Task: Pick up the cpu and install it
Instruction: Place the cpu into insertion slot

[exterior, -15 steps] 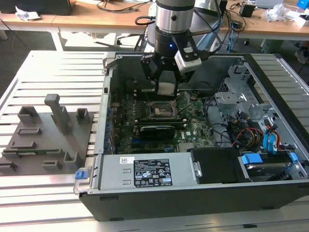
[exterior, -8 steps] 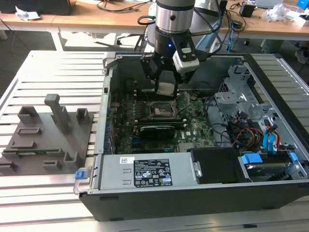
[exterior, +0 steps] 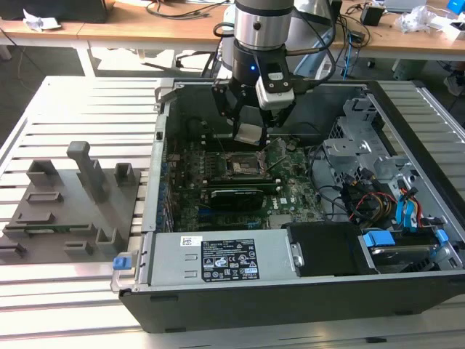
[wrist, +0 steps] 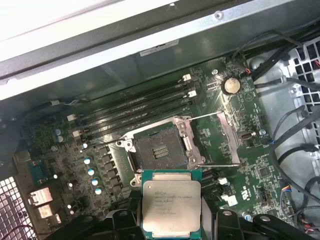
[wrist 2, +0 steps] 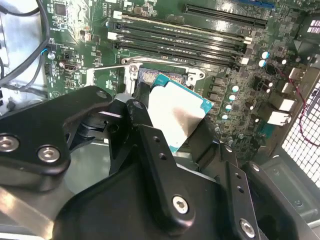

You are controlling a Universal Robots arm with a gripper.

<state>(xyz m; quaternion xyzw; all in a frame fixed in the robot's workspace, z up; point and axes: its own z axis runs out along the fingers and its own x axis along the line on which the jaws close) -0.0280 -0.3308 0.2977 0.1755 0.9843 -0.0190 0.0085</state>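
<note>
The claw (exterior: 248, 129) is pinching the cpu (wrist: 171, 207) by two opposite edges. The cpu hangs flat just above the open socket (wrist: 159, 150), apart from it, inside the computer case (exterior: 290, 302).

In the exterior view a slatted metal table (exterior: 80, 102) spreads from seven o'clock round to four o'clock, its pale ribs catching an even, soft light. A long wooden desk (exterior: 145, 25) runs along the twelve o'clock edge, with a white leg (exterior: 86, 59) showing at eleven o'clock. Crumpled paper (exterior: 33, 19) lies on the desk at ten o'clock, loose black cables (exterior: 178, 9) near twelve, and more white paper (exterior: 414, 18) at one o'clock. Dark floor (exterior: 40, 62) shows beneath the desk.
</note>
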